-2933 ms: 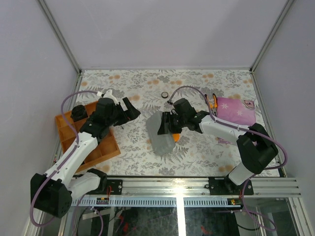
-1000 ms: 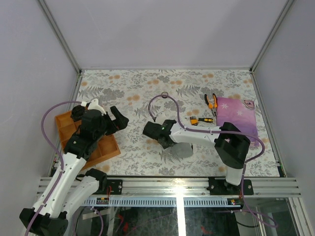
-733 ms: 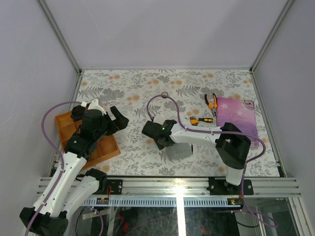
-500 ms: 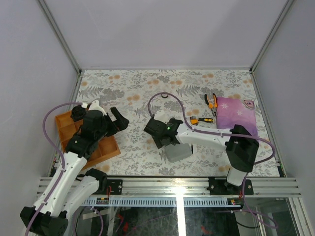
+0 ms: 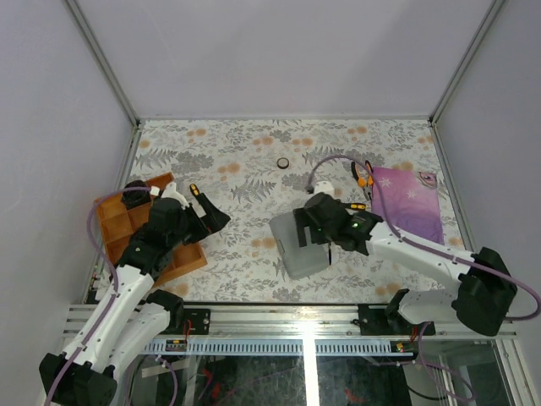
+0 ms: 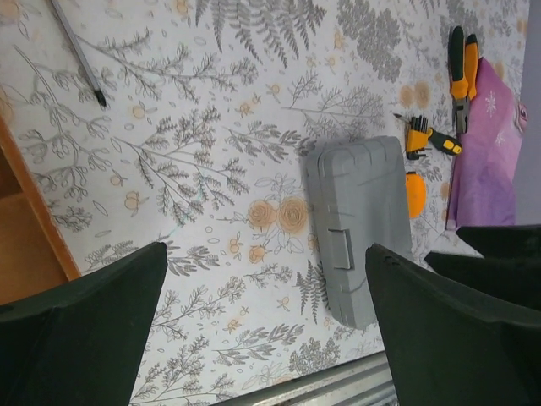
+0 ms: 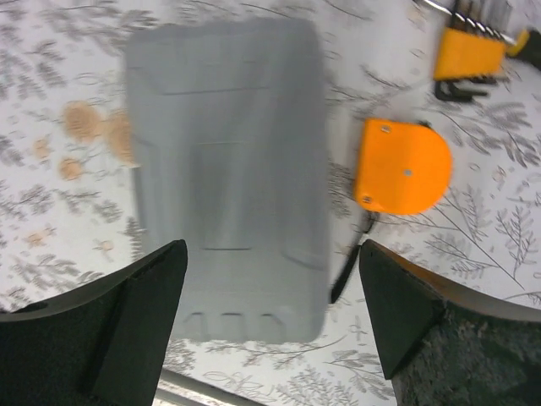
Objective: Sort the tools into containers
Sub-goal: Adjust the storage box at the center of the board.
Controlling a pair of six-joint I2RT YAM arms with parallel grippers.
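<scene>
right end effector [image 7: 270, 249]: opened, drew back; tool case [image 5: 297, 249]: released

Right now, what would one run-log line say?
case: shut, lying flat | right end effector: open above case, empty | left end effector: open, empty | tape measure: beside case

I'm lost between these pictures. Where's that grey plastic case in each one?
Top view: the grey case lies closed, just below the middle of the picture.
Left wrist view: right of centre.
Right wrist view: fills the left and middle.
Shared landmark: the orange tape measure sits beside it in both wrist views; I can't see it from above.
</scene>
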